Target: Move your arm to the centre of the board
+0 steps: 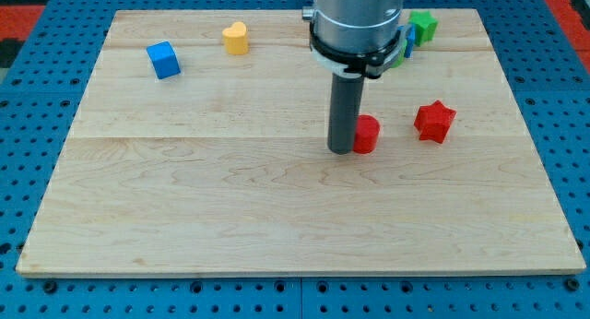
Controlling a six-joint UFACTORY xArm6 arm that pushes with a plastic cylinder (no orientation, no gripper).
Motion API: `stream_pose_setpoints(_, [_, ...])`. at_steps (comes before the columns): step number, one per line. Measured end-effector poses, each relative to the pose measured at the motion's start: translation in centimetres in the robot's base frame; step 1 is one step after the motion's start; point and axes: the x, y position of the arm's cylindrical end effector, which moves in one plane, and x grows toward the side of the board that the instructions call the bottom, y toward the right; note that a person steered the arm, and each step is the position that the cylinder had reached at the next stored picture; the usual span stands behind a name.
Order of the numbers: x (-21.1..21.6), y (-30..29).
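My tip (pixel 341 150) rests on the wooden board (pixel 230 199) a little right of its middle. It touches or nearly touches the left side of a small red block (pixel 368 134). A red star-shaped block (pixel 434 121) lies further to the view's right. A blue cube (pixel 163 60) and a yellow heart-shaped block (pixel 236 38) lie near the top left. A green block (pixel 422 27) sits at the top right, with a blue block (pixel 407 44) beside it partly hidden behind the arm.
The arm's wide grey body (pixel 358 24) hangs over the top middle of the board and hides what lies behind it. A blue pegboard surface (pixel 37 88) surrounds the board on all sides.
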Motion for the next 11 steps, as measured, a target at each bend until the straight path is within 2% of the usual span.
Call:
stream_pose_setpoints(2, [0.2, 1.7])
stream_pose_setpoints(4, [1.1, -3.8])
stream_pose_setpoints(7, [0.0, -5.6])
stream_pose_setpoints(9, [-7.4, -4.4])
stream_pose_setpoints(11, [-12.2, -6.3])
